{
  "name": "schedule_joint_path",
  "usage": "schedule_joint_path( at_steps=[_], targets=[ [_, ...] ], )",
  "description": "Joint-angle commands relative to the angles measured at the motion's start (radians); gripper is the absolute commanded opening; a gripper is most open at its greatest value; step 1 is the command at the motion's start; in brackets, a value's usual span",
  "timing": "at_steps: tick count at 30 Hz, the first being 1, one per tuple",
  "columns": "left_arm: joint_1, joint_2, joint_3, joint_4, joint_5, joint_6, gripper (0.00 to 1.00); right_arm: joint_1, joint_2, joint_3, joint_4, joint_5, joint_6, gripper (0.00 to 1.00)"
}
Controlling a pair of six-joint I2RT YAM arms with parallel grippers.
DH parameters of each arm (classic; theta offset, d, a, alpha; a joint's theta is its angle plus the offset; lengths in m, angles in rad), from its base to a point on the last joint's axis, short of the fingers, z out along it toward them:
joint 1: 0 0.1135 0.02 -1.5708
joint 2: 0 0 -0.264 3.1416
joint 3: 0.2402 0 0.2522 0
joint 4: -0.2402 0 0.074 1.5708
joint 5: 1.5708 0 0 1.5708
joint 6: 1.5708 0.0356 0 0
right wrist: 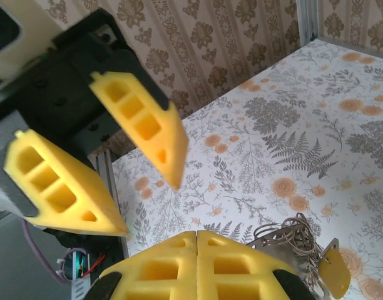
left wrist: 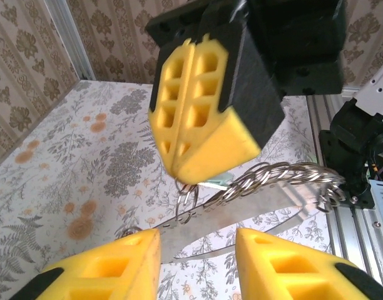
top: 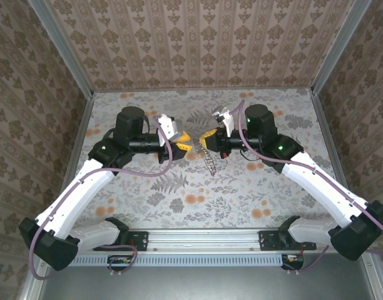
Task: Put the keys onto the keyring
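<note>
1. Top view: the left gripper (top: 184, 141) and right gripper (top: 207, 135) face each other closely above the flowered table (top: 260, 194); the chain (top: 208, 159) dangles below the right gripper
2. Left wrist view: left jaws apart, empty; right jaws pinch the chain's ring (left wrist: 186, 201)
3. Right wrist view: right fingers (right wrist: 241, 269) pressed together; the yellow key (right wrist: 334, 275) hangs from the chain beside them
</note>
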Motion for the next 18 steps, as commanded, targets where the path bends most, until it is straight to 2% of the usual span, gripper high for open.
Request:
schedule_joint_path(
  at_steps=[1,11,18],
  targets=[
    [-0.001,0.013,0.013,-0.006,-0.004,0.02,0.39,0.001,-0.031,0.0,0.053,-0.046,0.004,0.0],
    [-0.036,0.037,0.043,-0.008,-0.042,0.059,0.43,0.001,-0.033,0.01,0.057,-0.071,0.003,0.0],
    [-0.055,0.074,0.071,-0.012,-0.048,0.076,0.36,0.001,-0.03,0.015,0.055,-0.076,0.0,0.0]
  ],
)
